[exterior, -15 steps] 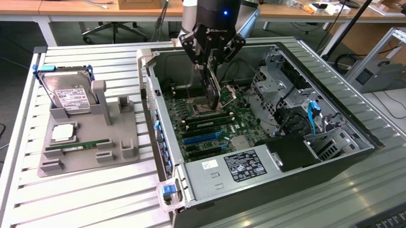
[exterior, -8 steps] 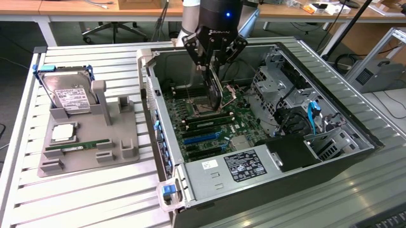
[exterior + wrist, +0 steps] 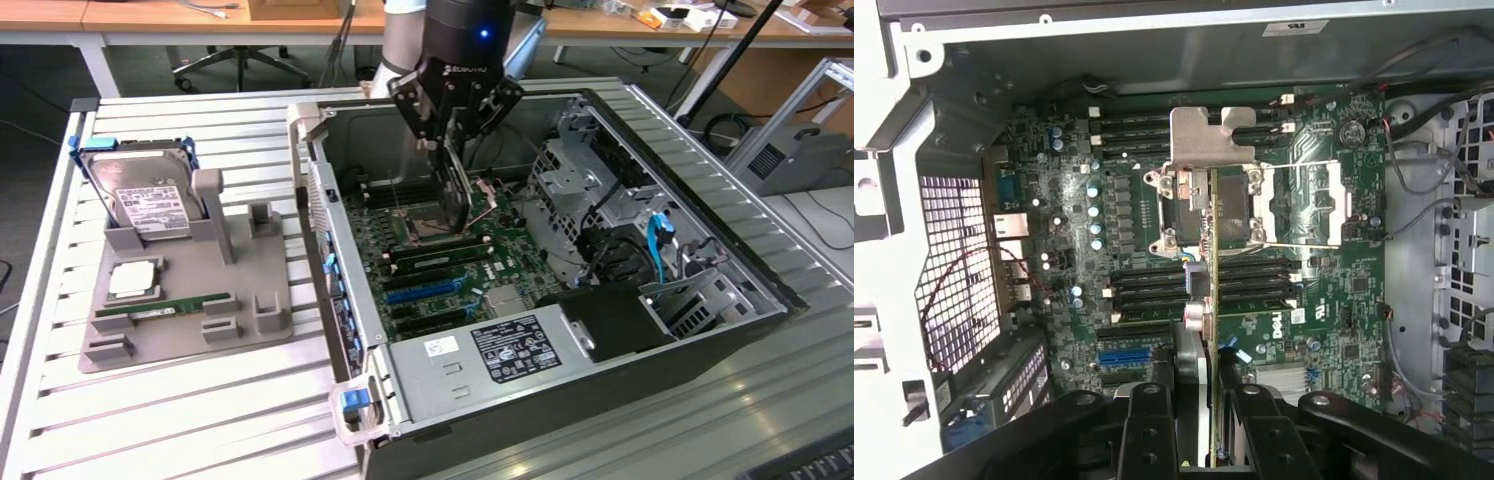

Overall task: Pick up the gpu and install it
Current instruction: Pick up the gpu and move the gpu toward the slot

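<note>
exterior view – gripper [image 3: 455, 133]: inside the open PC case [image 3: 707, 250], pointing down over the motherboard [image 3: 441, 270]
exterior view – grip: fingers clamped on the gpu [image 3: 455, 195], one on each face
exterior view – gpu: upright, on edge, top edge in the jaws, lower edge just above the CPU socket [image 3: 434, 228]; possibly touching the board, hard to tell
exterior view – left side: hard drive [image 3: 147, 195] standing in gray stand [image 3: 200, 290], RAM stick [image 3: 167, 308] lying on it
exterior view – power supply [image 3: 501, 350]: near end of the case
wrist view – gripper [image 3: 1200, 405]: black fingers [image 3: 1149, 430] pressed on both sides of the card
wrist view – gpu [image 3: 1200, 320]: seen edge-on, thin line over the motherboard [image 3: 1324, 300]
wrist view – CPU socket [image 3: 1239, 205]: under the card's far part
</note>
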You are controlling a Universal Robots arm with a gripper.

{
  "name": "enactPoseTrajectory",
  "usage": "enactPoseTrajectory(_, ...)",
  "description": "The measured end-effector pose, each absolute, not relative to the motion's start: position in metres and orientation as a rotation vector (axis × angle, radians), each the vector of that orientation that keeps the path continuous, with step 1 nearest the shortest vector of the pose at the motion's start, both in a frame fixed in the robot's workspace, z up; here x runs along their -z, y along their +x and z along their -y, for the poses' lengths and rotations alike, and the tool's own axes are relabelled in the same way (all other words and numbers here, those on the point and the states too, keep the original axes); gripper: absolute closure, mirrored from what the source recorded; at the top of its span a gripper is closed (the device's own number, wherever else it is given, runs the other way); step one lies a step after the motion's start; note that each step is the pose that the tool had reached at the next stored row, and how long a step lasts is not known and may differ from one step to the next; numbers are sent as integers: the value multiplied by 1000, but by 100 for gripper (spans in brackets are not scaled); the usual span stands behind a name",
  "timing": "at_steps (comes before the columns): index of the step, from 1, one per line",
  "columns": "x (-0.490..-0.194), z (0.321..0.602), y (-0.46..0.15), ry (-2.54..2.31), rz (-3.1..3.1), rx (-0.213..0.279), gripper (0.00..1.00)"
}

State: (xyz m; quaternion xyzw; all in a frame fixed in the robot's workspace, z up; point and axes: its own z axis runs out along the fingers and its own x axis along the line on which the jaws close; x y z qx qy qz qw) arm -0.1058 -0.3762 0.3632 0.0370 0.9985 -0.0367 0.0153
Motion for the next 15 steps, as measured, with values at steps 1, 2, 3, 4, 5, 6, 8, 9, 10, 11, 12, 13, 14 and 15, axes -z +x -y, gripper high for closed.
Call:
enactPoseTrajectory(1, -363, 376, -105, 115, -3107, 115, 73)
enactPoseTrajectory(2, -362, 376, -104, 115, -3107, 116, 73)
enactPoseTrajectory(3, -362, 376, -103, 115, -3107, 117, 73)
enactPoseTrajectory(4, -361, 376, -103, 115, -3107, 118, 73)
enactPoseTrajectory(5, -361, 376, -102, 115, -3107, 118, 73)
enactPoseTrajectory(6, -361, 376, -102, 115, -3107, 119, 73)
enactPoseTrajectory(8, -360, 376, -101, 115, -3106, 120, 73)
enactPoseTrajectory(9, -360, 376, -100, 115, -3106, 121, 73)
enactPoseTrajectory(10, -360, 376, -100, 115, -3106, 121, 73)
enactPoseTrajectory(11, -359, 376, -99, 115, -3106, 122, 73)
enactPoseTrajectory(12, -359, 376, -99, 115, -3106, 123, 73)
enactPoseTrajectory(13, -358, 376, -98, 115, -3106, 124, 73)
enactPoseTrajectory(14, -358, 376, -98, 115, -3106, 124, 73)
enactPoseTrajectory(15, -358, 376, -97, 115, -3106, 125, 73)
